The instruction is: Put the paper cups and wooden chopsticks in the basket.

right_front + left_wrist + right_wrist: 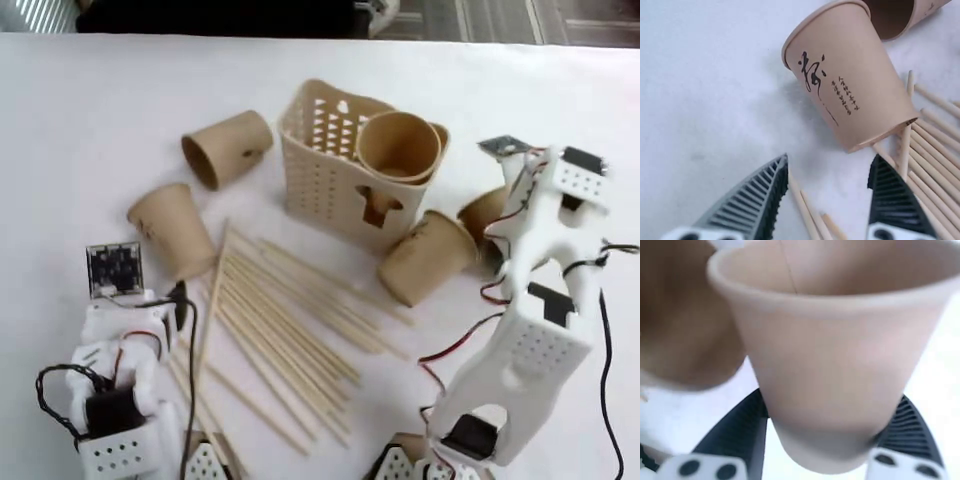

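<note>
Paper cups (228,148): five counted. One stands upright inside the basket (320,190) and three lie on their sides on the table (100,100) around it. The gripped cup (835,350) is beside the basket, toward the right of the high view, its base apparently clamped in the right gripper (832,405). Wooden chopsticks (290,320): a loose fan on the table in front of the basket, none inside. Left gripper (830,160): jaws apart, empty, low over the chopsticks, just short of a fallen cup (850,80). Risks, as judged: the thin wall may buckle or slip if squeezed only at the base, and lifting may nudge the neighbouring cup (680,330). The upright cup crowds the basket, so the arriving one may catch the rim.
</note>
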{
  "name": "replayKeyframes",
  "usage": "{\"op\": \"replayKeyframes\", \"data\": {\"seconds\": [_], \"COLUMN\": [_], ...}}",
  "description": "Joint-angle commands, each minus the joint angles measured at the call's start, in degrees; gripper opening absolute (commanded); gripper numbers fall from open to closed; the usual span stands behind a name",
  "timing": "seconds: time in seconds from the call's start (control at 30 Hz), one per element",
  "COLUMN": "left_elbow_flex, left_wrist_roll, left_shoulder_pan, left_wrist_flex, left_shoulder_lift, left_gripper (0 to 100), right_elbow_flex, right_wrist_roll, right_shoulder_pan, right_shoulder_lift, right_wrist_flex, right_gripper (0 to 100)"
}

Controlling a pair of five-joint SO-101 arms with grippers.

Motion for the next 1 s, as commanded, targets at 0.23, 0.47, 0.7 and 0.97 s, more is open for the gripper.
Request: {"op": "replayKeyframes", "data": {"seconds": [0.23, 0.47, 0.7, 0.97], "left_elbow_flex": [-0.4, -0.4, -0.4, -0.4], "left_wrist_roll": [-0.5, -0.5, -0.5, -0.5], "left_shoulder_pan": [-0.6, -0.6, -0.6, -0.6], "left_wrist_flex": [-1.1, -1.1, -1.1, -1.1], "left_shoulder_lift": [0.5, 0.5, 0.5, 0.5], "left_gripper": [27, 27, 27, 27], "right_elbow_flex": [-8.5, -7.1, 2.8, 14.7], "right_wrist_roll": [5.4, 5.1, 4.3, -12.7], "right_shoulder_pan": [6.7, 7.5, 2.9, -8.2], "right_shoulder_lift": [-9.0, -24.9, -44.0, -62.9], "right_wrist_flex": [4.4, 4.4, 4.0, -6.7], "right_gripper": [23.1, 23.1, 23.3, 23.3]}}
